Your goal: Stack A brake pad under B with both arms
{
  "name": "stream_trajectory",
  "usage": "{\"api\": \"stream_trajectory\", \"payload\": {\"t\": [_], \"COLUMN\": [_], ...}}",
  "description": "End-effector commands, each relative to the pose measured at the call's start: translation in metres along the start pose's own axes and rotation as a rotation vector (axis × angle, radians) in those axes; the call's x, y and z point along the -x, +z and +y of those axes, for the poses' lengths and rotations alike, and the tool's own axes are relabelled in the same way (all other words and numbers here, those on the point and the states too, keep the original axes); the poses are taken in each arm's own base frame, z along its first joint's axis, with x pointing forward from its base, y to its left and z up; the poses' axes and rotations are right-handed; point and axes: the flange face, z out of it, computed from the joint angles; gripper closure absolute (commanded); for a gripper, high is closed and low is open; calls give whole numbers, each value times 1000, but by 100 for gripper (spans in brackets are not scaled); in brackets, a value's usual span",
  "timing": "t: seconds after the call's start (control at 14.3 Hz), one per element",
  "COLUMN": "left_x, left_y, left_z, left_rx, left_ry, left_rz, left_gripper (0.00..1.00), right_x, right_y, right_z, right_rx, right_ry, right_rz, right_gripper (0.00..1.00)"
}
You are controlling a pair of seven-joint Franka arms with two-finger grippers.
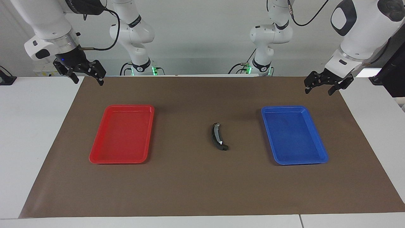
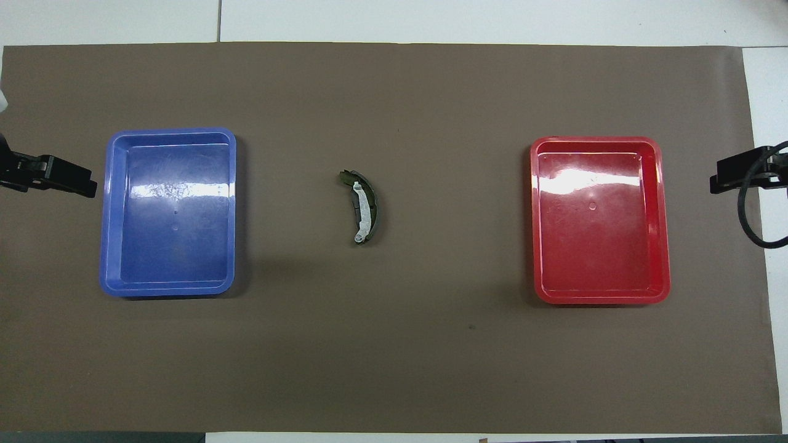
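Both end effectors, left (image 1: pixel 322 86) and right (image 1: pixel 85 77), hang released; curved black pad B (image 1: pixel 217 136) shows a grey strip.

the facing view looks from high across the table at the robots, taking in the whole mat (image 1: pixel 196 190) and both arm bases. the overhead view looks steeply down from the robots' end. both share the mat (image 2: pixel 394 369) and both trays, half a turn apart.
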Motion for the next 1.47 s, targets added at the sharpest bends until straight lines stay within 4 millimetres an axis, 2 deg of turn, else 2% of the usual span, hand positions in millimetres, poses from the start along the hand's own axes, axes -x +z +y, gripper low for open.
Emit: {"api": "stream_trajectory", "payload": {"t": [0.0, 0.77, 0.91, 1.4], "left_x": [10, 10, 10, 10], "left_y": [0, 0, 0, 0], "left_z": [-2, -2, -2, -2], "left_rx": [-15, -15, -17, -17], "left_ry": [-10, -10, -10, -10], "left_rz": [9, 9, 9, 9], "left_gripper": [2, 2, 2, 2], "right_x": [0, 2, -1, 0], "right_y": [-2, -1, -1, 0], "right_z": [2, 1, 2, 1], "right_rx": [11, 16, 19, 11], "right_ry": [-28, -38, -98, -53], "right_rz": [9, 4, 31, 29], "right_gripper": [0, 0, 0, 0]}}
